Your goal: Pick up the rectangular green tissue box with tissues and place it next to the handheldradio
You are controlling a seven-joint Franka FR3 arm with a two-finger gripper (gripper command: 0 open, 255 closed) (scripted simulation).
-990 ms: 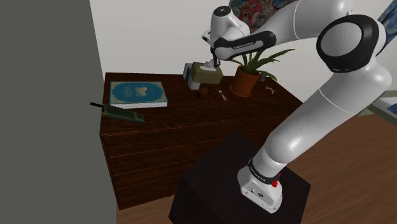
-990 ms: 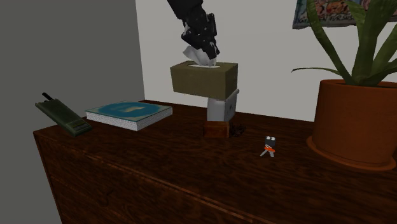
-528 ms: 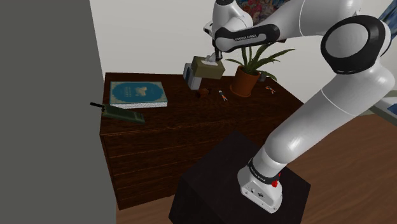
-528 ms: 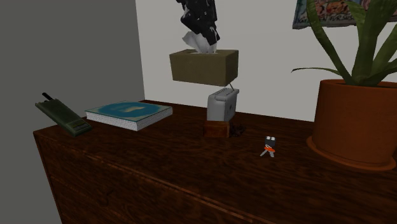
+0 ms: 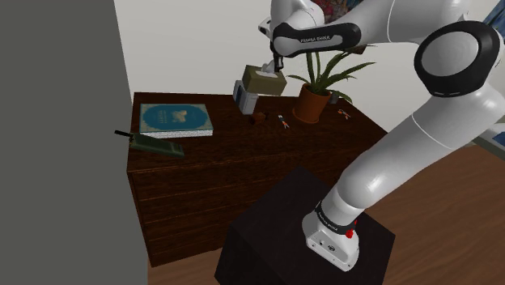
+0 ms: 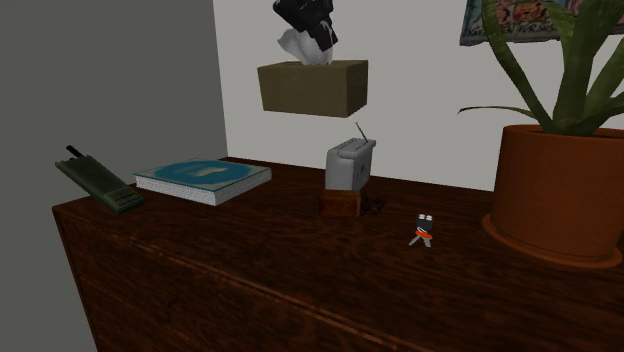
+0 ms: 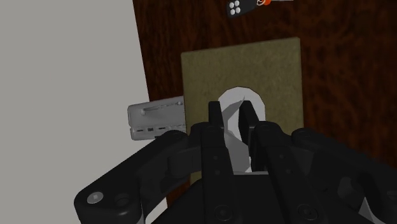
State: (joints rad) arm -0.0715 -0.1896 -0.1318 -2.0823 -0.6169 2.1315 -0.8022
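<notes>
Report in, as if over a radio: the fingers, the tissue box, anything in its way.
Copy: fingers shut on tissue box, held high above dresser; book lies between it and handheld radio.

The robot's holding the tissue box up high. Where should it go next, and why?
Probably sideways toward the handheld radio: the pincer holds the tissue box well above the dresser top, clear of the book, and the radio lies beyond that book.

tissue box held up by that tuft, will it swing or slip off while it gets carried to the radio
Probably light: the olive tissue box hangs above the dresser from the tool pinching only its white tissue. It may swing or tilt, as the grip sits above the box, not around it. Soft tissue could slip or tear.
</notes>
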